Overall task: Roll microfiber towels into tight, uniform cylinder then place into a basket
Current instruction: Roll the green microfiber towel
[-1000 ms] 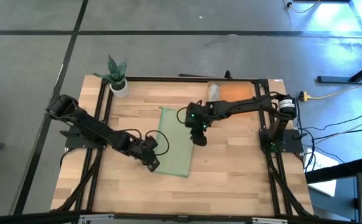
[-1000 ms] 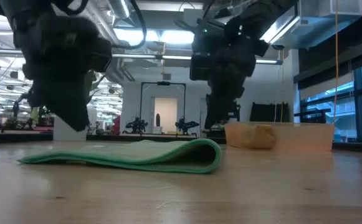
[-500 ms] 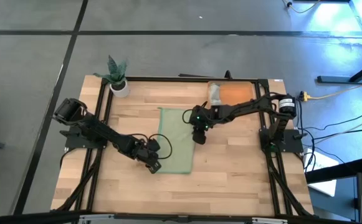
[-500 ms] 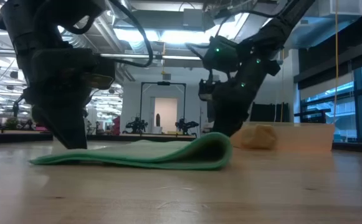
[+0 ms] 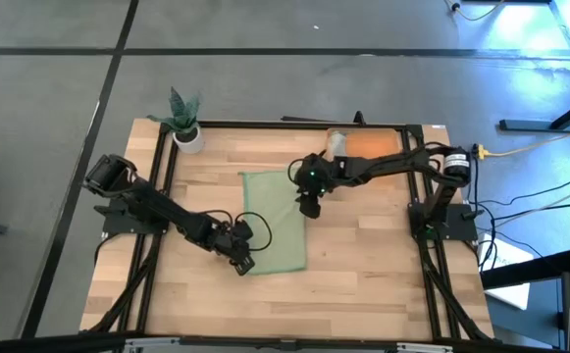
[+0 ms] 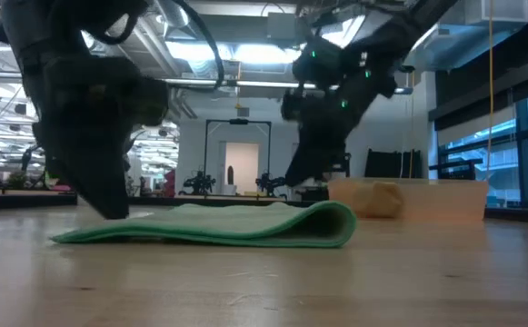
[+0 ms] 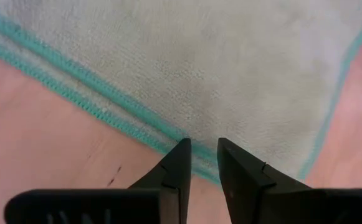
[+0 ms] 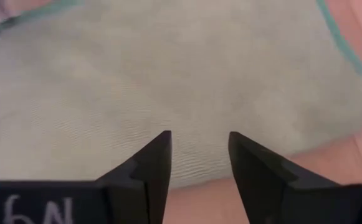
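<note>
The right gripper [image 5: 307, 209] is retreating toward the frame's top; the green towel [image 5: 273, 222] is turning, flattening.

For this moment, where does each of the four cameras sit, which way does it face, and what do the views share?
High view: above the table, looking straight down; both arms, green towel, orange basket.
Low view: at tabletop height, looking level into the room; both arms hang over the towel.
Left wrist view: on the left arm, looking past the open left end effector at the towel's edge.
Right wrist view: on the right arm, looking past the open right end effector onto the towel.
Shared: all four show the green towel.
</note>
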`<action>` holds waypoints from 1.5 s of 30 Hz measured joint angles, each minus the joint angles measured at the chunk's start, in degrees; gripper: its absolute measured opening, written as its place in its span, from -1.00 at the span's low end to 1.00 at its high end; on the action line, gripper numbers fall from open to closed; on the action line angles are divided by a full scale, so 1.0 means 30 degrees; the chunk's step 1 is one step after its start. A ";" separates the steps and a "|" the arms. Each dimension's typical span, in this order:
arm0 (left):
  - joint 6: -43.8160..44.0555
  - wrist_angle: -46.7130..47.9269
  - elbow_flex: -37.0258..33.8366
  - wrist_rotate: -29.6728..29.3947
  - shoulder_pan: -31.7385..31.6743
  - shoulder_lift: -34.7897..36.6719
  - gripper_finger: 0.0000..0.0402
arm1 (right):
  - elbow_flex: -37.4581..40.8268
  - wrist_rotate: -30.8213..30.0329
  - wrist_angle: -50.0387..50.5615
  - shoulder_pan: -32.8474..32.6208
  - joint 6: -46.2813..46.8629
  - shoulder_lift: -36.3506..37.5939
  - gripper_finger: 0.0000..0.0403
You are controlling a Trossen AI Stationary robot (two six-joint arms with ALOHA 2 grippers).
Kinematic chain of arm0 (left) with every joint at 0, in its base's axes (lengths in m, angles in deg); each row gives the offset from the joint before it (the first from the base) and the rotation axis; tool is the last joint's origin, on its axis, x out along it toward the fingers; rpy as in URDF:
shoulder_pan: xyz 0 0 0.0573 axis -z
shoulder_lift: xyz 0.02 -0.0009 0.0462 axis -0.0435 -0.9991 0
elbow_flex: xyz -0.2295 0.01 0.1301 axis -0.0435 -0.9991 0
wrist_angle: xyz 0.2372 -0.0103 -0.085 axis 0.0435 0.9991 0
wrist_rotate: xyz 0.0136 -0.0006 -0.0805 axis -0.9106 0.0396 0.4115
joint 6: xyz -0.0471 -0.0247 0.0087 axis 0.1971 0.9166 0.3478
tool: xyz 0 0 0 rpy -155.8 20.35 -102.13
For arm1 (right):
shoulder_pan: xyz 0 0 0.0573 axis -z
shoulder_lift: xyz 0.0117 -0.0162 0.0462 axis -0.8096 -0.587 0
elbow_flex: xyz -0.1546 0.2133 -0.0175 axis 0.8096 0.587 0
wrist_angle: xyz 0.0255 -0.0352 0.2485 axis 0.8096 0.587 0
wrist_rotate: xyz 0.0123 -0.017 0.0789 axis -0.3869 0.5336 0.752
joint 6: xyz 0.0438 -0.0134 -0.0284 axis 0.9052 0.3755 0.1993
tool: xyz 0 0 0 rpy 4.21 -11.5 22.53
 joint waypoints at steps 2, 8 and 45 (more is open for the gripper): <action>-0.0472 0.0154 -0.0001 -0.0057 -0.0067 0.0704 -0.65 | -0.0585 0.1304 0.1354 -0.0136 -0.1776 0.0472 -0.20; -0.1863 0.2771 0.0027 -0.0596 -0.0017 0.3323 -0.65 | -0.1583 0.3264 0.4402 -0.1728 -0.6339 0.1438 -0.20; -1.3304 0.3881 0.0070 -0.0622 0.1141 0.4523 -0.65 | -0.0937 0.1731 0.0833 -0.8090 -1.0407 -0.0877 -0.20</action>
